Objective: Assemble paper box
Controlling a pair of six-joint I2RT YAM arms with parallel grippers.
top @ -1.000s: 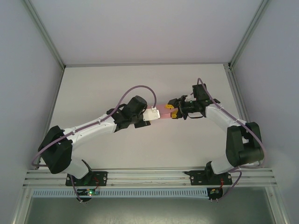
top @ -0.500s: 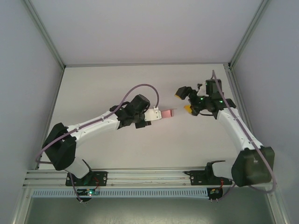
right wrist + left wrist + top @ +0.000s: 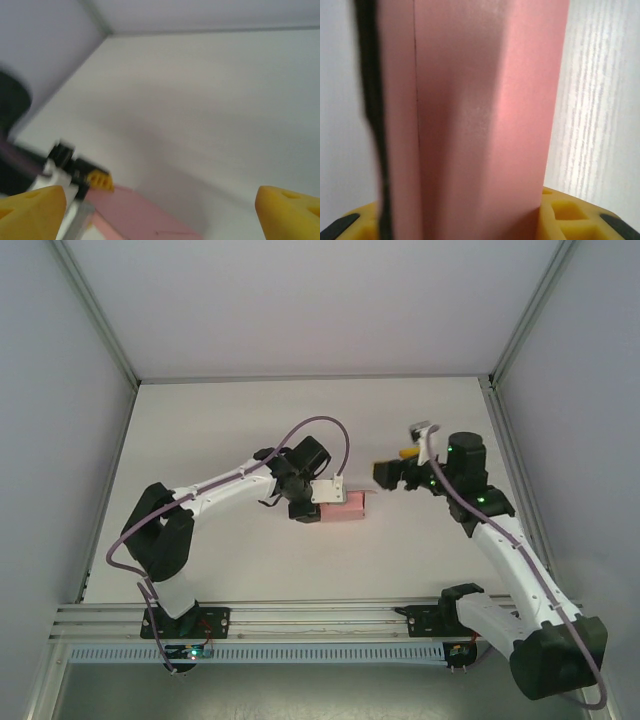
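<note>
The pink paper box [image 3: 343, 507] is a small flat rectangular box held at mid-table by my left gripper [image 3: 327, 502], which is shut on its left end. In the left wrist view the pink box [image 3: 480, 115] runs up between the yellow fingers [image 3: 565, 212]. My right gripper [image 3: 398, 466] is open, lifted away to the right of the box with nothing between its fingers. The right wrist view is blurred; it shows the pink box [image 3: 135, 215] low down, a yellow finger [image 3: 100, 180] of the left gripper on it, and my own yellow fingertips [image 3: 285, 210] wide apart.
The white table [image 3: 300, 560] is ringed by pale walls with aluminium posts [image 3: 515, 335] at the back corners. An aluminium rail [image 3: 320, 620] carrying both arm bases crosses the near edge.
The right gripper let go of the box and drew back to the right, opening. The left gripper turned and brought the box lower, so its broad face now faces up.
</note>
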